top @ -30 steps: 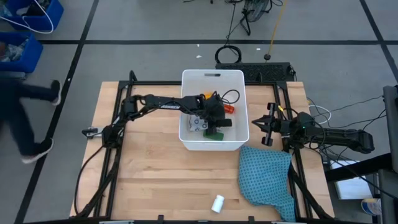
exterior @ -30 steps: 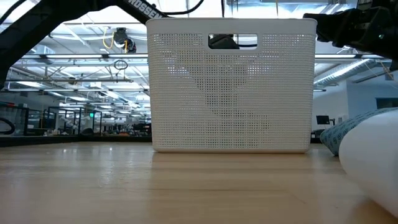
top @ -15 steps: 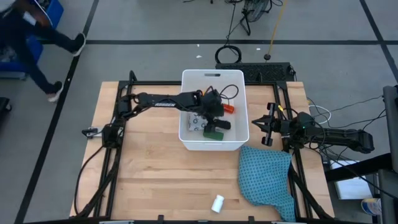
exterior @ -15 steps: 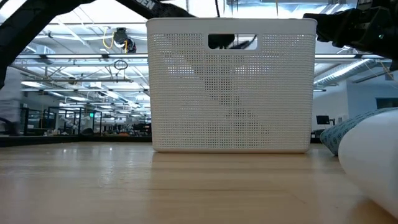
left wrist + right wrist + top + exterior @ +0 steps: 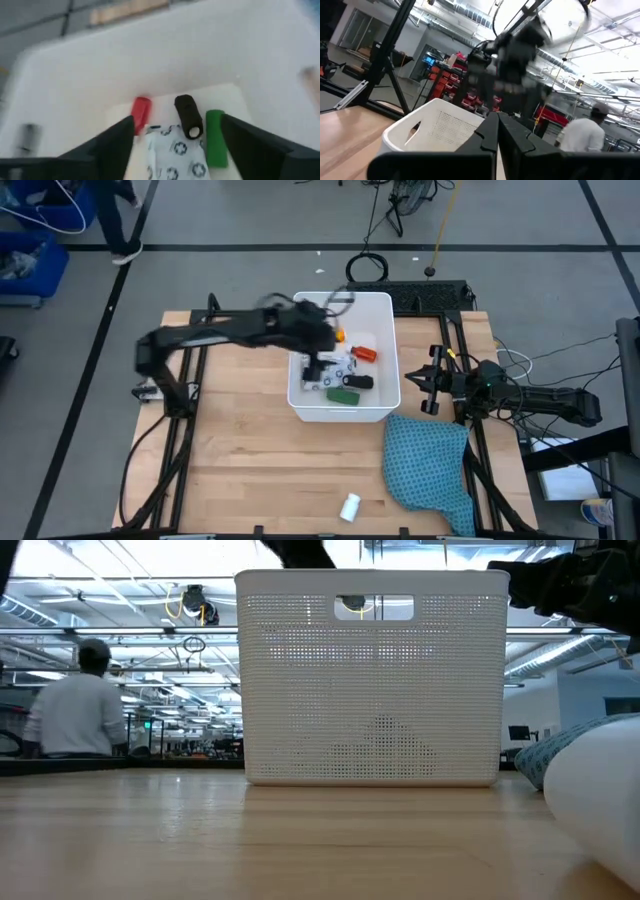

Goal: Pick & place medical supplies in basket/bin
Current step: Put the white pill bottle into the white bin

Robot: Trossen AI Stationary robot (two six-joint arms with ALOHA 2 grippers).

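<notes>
Wooden boards of the table (image 5: 250, 460) are carrying the white tub (image 5: 385, 402), which is sitting toward the far edge, near the middle. Inside it, five supplies are lying: the dotted packet (image 5: 172, 157), the black oblong piece (image 5: 188, 115), the green oblong (image 5: 215, 137), the red bottle (image 5: 140, 113) and the orange vial (image 5: 340, 336). The left tool (image 5: 175, 145) is hanging above the tub's interior with its fingers (image 5: 112, 145) spread wide and nothing between them; in the high view it is showing as a blur over the tub's left half. The small white bottle (image 5: 350, 506) is lying on its own near the table's near edge, well apart from the tub. A teal cloth (image 5: 430, 465) is draping toward the near right corner. The right tool (image 5: 430, 380) is waiting near the right edge, beside the tub, its fingers (image 5: 512, 137) pressed closed together. Beyond the table, a person (image 5: 75, 710) is standing in the room.
</notes>
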